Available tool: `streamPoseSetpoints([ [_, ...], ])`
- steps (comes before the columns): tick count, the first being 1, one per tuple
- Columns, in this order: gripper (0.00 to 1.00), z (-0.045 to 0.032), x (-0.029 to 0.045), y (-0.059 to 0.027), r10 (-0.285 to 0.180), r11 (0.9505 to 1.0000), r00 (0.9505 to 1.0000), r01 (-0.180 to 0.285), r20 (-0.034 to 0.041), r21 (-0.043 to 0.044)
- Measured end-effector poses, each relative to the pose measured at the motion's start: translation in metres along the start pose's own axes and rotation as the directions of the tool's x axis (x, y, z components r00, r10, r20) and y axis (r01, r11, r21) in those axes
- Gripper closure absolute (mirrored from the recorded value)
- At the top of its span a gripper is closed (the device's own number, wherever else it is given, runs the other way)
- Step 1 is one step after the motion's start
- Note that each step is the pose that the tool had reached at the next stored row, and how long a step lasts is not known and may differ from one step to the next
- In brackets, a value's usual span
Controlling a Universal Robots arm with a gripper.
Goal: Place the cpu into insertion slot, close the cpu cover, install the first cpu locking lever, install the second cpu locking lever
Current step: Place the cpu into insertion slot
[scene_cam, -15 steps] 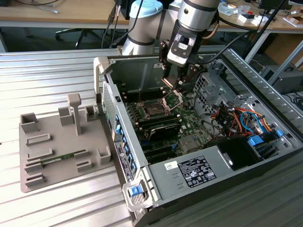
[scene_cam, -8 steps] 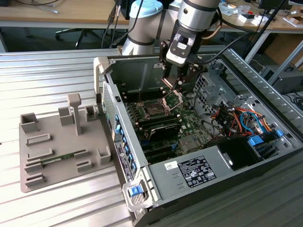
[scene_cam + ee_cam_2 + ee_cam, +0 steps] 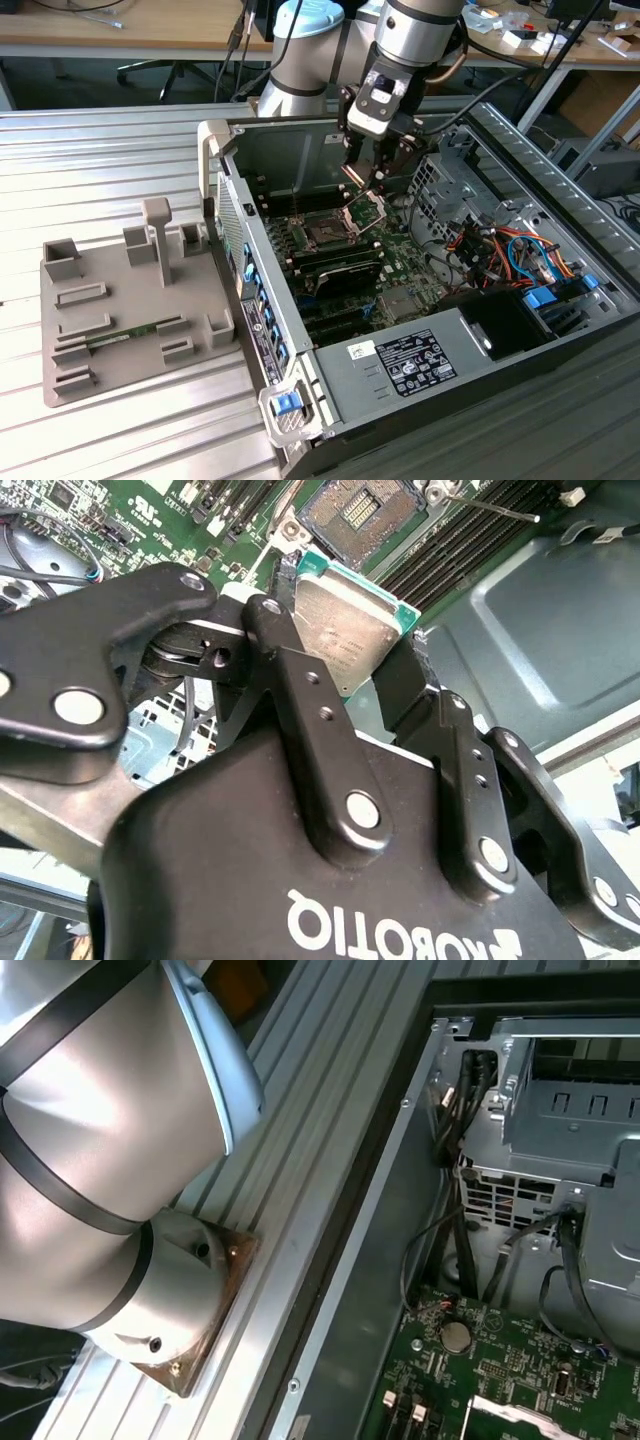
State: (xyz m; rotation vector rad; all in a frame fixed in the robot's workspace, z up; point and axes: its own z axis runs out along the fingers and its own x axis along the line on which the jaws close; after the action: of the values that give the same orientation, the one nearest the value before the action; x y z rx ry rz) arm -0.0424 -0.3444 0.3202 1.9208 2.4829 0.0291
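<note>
- The chip (image 3: 340, 630) is clamped by two opposite edges between the black fingers (image 3: 285, 590) of the gripper (image 3: 350, 615). Its metal top is turned to the second wrist view.
- The socket (image 3: 362, 508) is left uncovered on the green board (image 3: 150, 510), with its contacts exposed. The chip is held near it, not touching.
- In the exterior view the gripper is seen inside the open computer case (image 3: 300, 330), just over the socket, with the cover (image 3: 366, 208) tilted up beside it.
- A grey tray (image 3: 100, 320) is set right beside the case, on the exterior view's left.

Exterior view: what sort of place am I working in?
Probably a robotics lab or workshop: an open grey metal computer case sits on a ribbed silvery metal table, with long wooden workbenches behind.
</note>
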Motion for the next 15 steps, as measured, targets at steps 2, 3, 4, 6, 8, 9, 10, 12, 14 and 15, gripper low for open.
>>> streamPoseSetpoints([
  [2,0.46,0.0001,0.0,0.0,0.008,1.0,1.0,-0.008,0.0001,-0.0001],
  [3,0.46,0.0001,0.0,0.0,0.012,0.9999,0.9999,-0.012,0.0001,-0.0001],
  [4,0.46,0.0001,0.0,0.0,0.016,0.9999,0.9999,-0.016,0.0002,-0.0001],
  [6,0.46,0.0001,0.0,0.0,0.024,0.9997,0.9997,-0.024,0.0003,-0.0003],
  [8,0.46,0.0002,0.0,0.0,0.034,0.9994,0.9994,-0.034,0.0005,-0.0003],
  [9,0.46,0.0002,0.0,0.0,0.038,0.9993,0.9993,-0.038,0.0005,-0.0004],
  [10,0.46,0.0002,0.0,0.0,0.043,0.9991,0.9991,-0.043,0.0006,-0.0004],
  [12,0.46,0.0003,0.0,0.0,0.05,0.9987,0.9987,-0.05,0.0008,-0.0005],
  [14,0.46,0.0003,0.0,0.0,0.058,0.9983,0.9983,-0.058,0.0009,-0.0006],
  [15,0.46,0.0004,0.0,0.0,0.062,0.9981,0.9981,-0.062,0.0009,-0.0006],
])
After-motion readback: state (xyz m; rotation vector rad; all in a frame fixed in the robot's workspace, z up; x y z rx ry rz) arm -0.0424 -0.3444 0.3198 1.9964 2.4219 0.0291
